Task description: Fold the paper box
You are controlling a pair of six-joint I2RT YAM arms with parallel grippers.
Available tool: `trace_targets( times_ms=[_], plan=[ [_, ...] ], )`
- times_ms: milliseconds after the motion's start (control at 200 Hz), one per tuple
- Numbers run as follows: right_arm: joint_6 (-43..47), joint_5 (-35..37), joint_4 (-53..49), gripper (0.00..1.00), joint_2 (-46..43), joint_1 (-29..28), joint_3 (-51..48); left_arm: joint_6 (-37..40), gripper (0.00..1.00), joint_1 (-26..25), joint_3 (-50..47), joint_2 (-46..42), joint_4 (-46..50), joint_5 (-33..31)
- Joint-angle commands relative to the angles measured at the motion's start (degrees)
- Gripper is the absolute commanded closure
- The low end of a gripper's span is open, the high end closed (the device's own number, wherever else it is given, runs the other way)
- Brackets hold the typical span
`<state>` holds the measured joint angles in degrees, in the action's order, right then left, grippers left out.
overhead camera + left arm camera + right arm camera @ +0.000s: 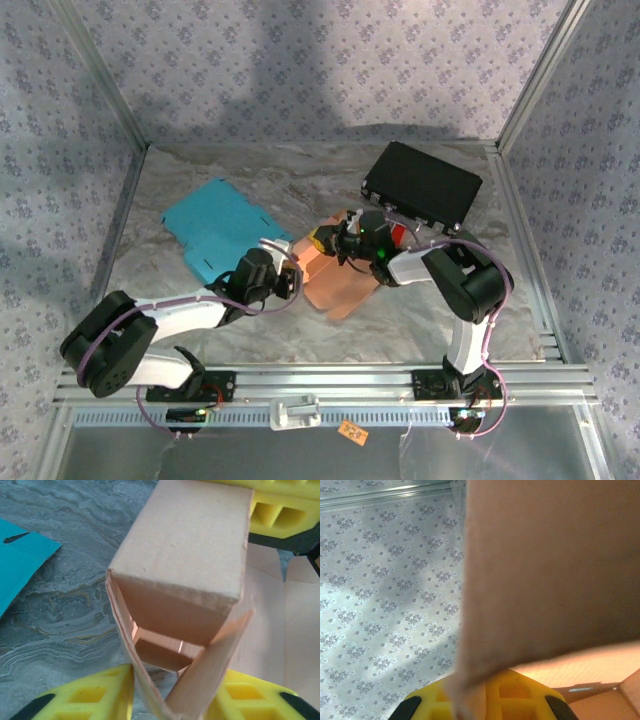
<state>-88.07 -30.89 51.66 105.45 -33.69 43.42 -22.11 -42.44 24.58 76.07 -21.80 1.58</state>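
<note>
The salmon paper box (pixel 340 283) lies partly folded at the table's middle, one end raised into a hollow block (pixel 185 555) and flat panels (pixel 280 630) spread to the right. My left gripper (pixel 175 702) is partly open around two flaps that meet in a V between its yellow fingers (pixel 95 695). From the top view it (pixel 297 272) reaches the box's left side. My right gripper (pixel 328 240) is at the box's far end, shut on an upright paper wall (pixel 545 570) that runs down between its yellow fingers (pixel 520 695). Those fingers (pixel 285 510) also show beyond the block.
A flat teal paper sheet (pixel 222 235) lies to the left of the box. A black case (pixel 422 185) sits at the back right. Patterned walls and metal frame rails (pixel 320 382) enclose the marbled table (pixel 200 330).
</note>
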Motion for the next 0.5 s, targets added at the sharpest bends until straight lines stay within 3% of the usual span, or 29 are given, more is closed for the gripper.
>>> trace_targets(
  times_ms=[0, 495],
  plan=[
    [-0.6, -1.3, -1.1, 1.00, 0.6, 0.2, 1.2, 3.3, 0.65, 0.1, -0.8, 0.5, -2.2, 2.4],
    [-1.6, 1.8, 8.3, 1.00, 0.9, -0.8, -2.9, 1.5, 0.60, 0.2, -1.1, 9.5, -16.2, 0.8]
  ],
)
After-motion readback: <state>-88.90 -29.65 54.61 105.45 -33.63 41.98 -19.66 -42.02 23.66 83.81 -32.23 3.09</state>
